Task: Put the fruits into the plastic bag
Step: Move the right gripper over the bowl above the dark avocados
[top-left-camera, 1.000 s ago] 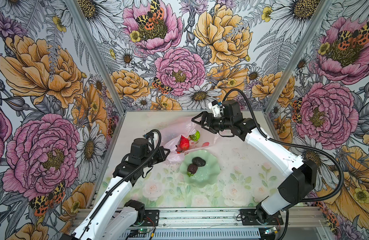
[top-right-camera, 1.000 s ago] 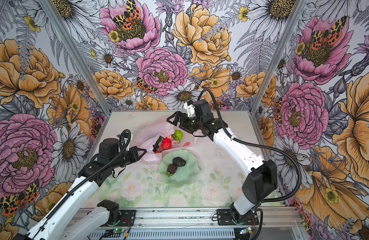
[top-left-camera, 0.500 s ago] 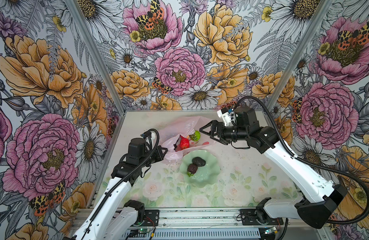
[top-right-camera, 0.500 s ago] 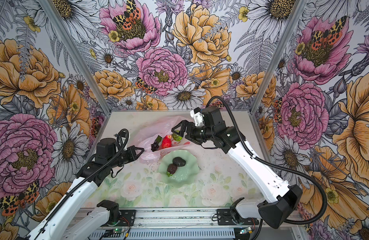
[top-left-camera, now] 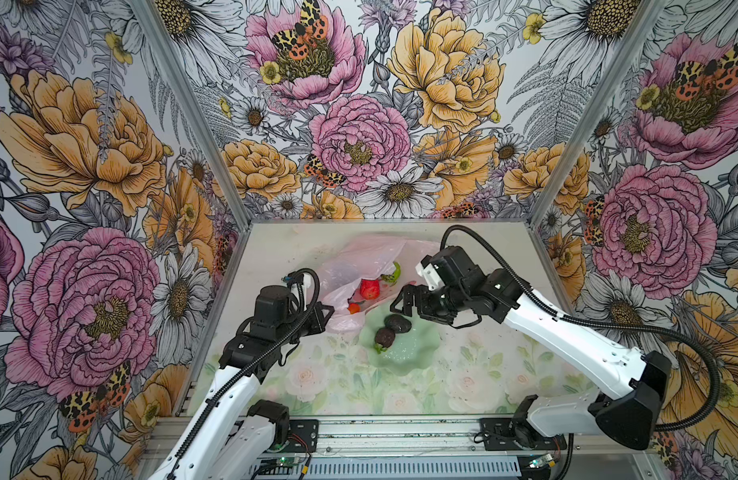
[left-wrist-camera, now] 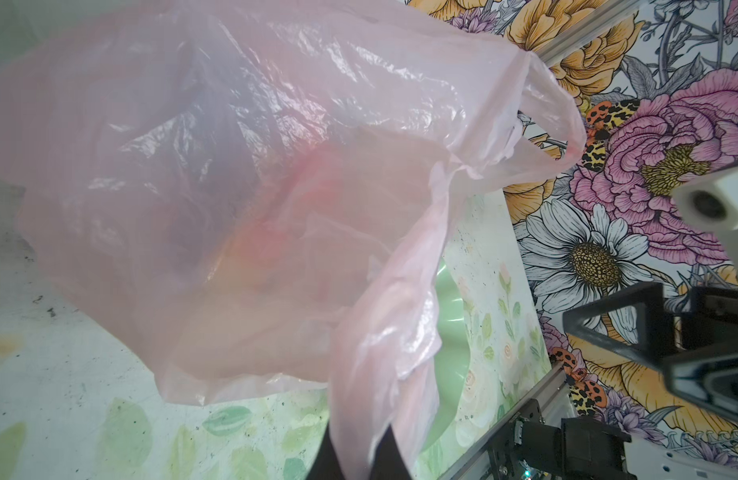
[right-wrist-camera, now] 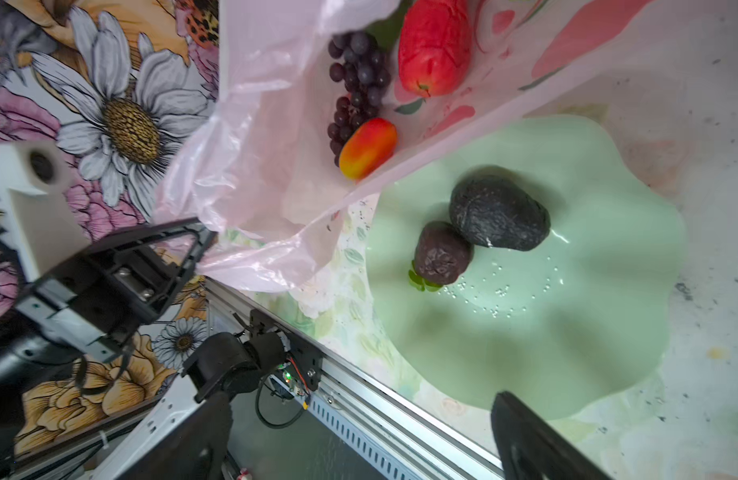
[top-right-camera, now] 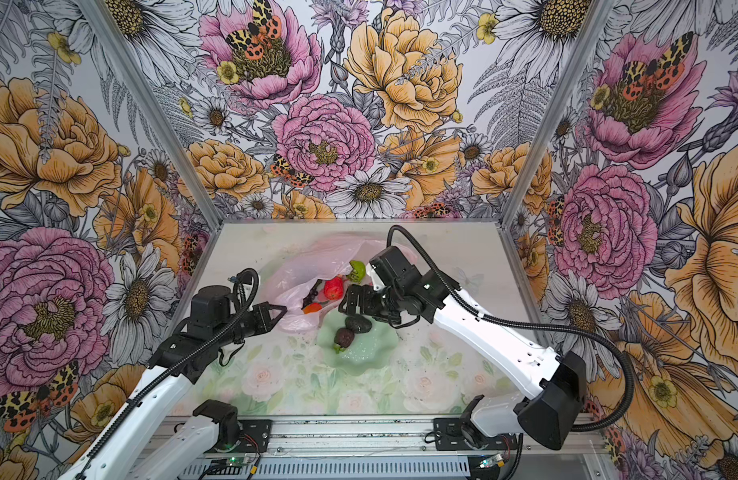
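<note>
The pale pink plastic bag (top-left-camera: 359, 262) (top-right-camera: 317, 262) lies open at the table's middle. My left gripper (top-left-camera: 327, 311) (left-wrist-camera: 359, 457) is shut on the bag's edge and holds it up. Inside the bag (right-wrist-camera: 267, 145) lie a glossy red fruit (right-wrist-camera: 435, 50), a grape bunch (right-wrist-camera: 356, 83) and an orange-red fruit (right-wrist-camera: 368, 147). A bumpy green fruit (top-left-camera: 394, 274) sits at the bag's right edge. A blackish lump (top-left-camera: 397, 323) (right-wrist-camera: 500, 212) and a dark brownish fruit (top-left-camera: 383, 336) (right-wrist-camera: 442, 253) rest on the dish. My right gripper (top-left-camera: 400, 299) (top-right-camera: 350, 301) hovers open and empty above the dish's far edge.
The pale green scalloped dish (top-left-camera: 417, 357) (right-wrist-camera: 566, 332) lies just in front of the bag, and the bag's lower edge overlaps its rim. Flowered walls close in the back and both sides. An aluminium rail (top-left-camera: 400, 432) runs along the front.
My right arm has swung from the back, over the bag, forward and down to the dish's far edge, still open. The left gripper has kept its hold on the bag.
</note>
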Robot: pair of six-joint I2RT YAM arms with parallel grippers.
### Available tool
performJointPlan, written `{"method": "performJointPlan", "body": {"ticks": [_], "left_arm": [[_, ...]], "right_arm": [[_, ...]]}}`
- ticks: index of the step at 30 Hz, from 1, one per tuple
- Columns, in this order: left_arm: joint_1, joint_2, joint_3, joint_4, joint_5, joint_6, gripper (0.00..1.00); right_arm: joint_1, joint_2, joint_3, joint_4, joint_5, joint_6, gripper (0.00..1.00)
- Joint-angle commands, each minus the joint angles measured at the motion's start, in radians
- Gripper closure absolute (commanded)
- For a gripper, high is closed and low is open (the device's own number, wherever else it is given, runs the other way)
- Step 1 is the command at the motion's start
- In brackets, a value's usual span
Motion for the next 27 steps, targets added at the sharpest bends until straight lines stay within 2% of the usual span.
{"method": "performJointPlan", "body": {"ticks": [1,9,27], "left_arm": [[-0.013,-0.012,-0.010,-0.007,-0.024,0.026,1.00],[-0.041,-0.013,-0.009,-0.014,-0.040,0.029,1.00],[-0.076,-0.019,-0.009,-0.025,-0.077,0.030,1.00]], "right_arm": [[0.052,0.039,-0.027,-0.009,0.091,-0.002,0.00],[0.082,0.122,-0.049,-0.002,0.159,0.036,0.00],[0.094,0.309,-0.051,0.078,0.165,0.094,0.01]]}}
